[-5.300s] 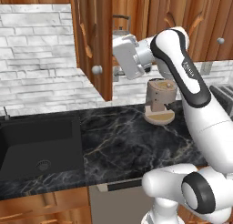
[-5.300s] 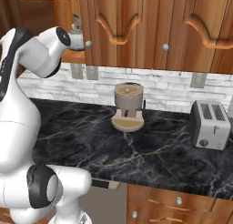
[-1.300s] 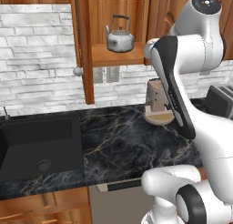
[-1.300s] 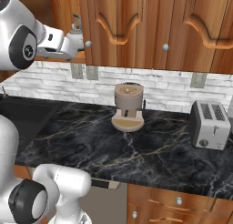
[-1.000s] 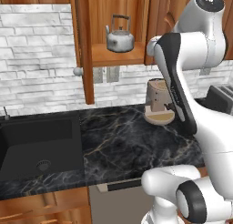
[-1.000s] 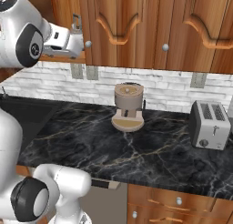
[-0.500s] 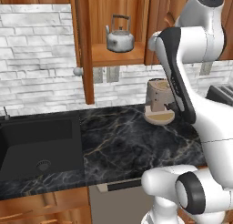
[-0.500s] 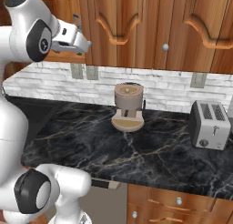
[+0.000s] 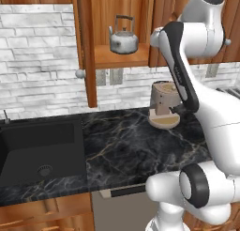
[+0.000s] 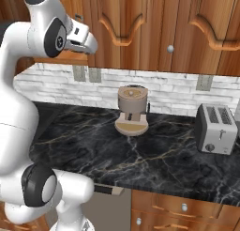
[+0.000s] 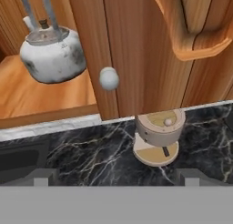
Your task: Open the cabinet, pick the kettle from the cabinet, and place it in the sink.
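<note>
the kettle sits on the shelf of the opened cabinet, the gripper spread wide and empty near the closed right door, which may block or clip its reach toward the handle.

The cabinet stands open — its left door swung out edge-on toward the room, a round knob on it — and the kettle sits upright on the shelf inside. Below the cabinet and to its right, a beige coffee machine with a round base rests on the dark marble counter. The black sink lies below the cabinet to its left.
</note>
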